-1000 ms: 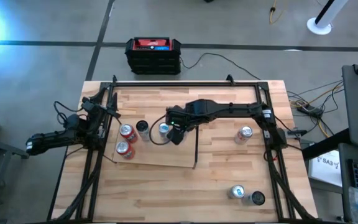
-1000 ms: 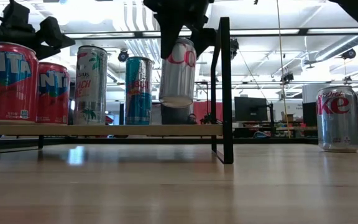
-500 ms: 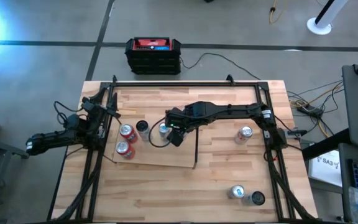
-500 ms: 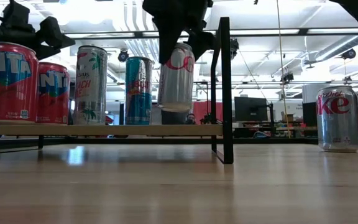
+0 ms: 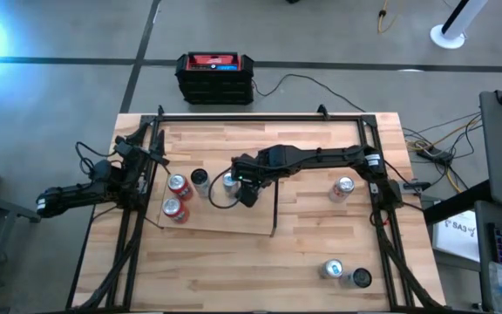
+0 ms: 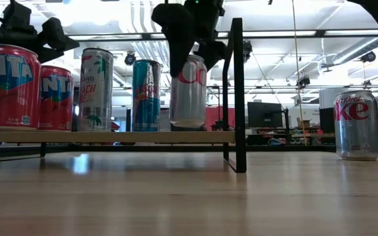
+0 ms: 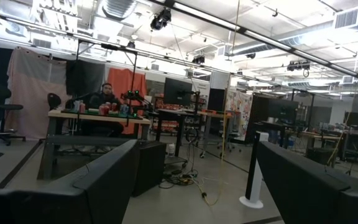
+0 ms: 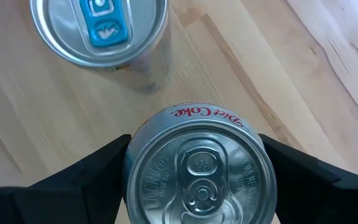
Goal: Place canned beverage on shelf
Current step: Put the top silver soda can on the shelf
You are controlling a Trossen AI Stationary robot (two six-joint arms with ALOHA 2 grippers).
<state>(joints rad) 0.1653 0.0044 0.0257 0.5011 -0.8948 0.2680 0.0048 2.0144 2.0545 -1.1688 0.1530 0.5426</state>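
Observation:
My right gripper (image 5: pixel 244 189) reaches over the shelf (image 5: pixel 216 218), a pale board whose black upright bar (image 6: pixel 237 92) stands at the right-hand end. It is shut on a silver Diet Coke can (image 6: pixel 189 92). The can stands upright beside a teal can (image 6: pixel 146 95). Its bottom is at or barely above the board (image 6: pixel 110 136); I cannot tell which. Two red Fanta cans (image 6: pixel 8 85) and a tall silver can (image 6: pixel 96 88) stand farther left on the board. My left gripper (image 7: pixel 194 186) waits open at the table's left edge, pointing into the room. My right gripper pinches the Diet Coke can between its two fingers, one on each side of the upper wall just under the rim (image 8: pixel 134 163). The fingers (image 8: pixel 98 168) come from above, slanting down. The can sits upright in the hold, top up.
A blue-tabbed can top (image 8: pixel 98 28) is close beside the held one. Another Diet Coke can (image 5: pixel 342 187) stands on the table right of the shelf, and two more cans (image 5: pixel 331 269) are near the front right. A black frame (image 5: pixel 260 115) borders the tabletop.
My right gripper has come down toward the shelf with the Diet Coke can. The can hung tilted and well above the board; now it is upright with its bottom almost level with the board.

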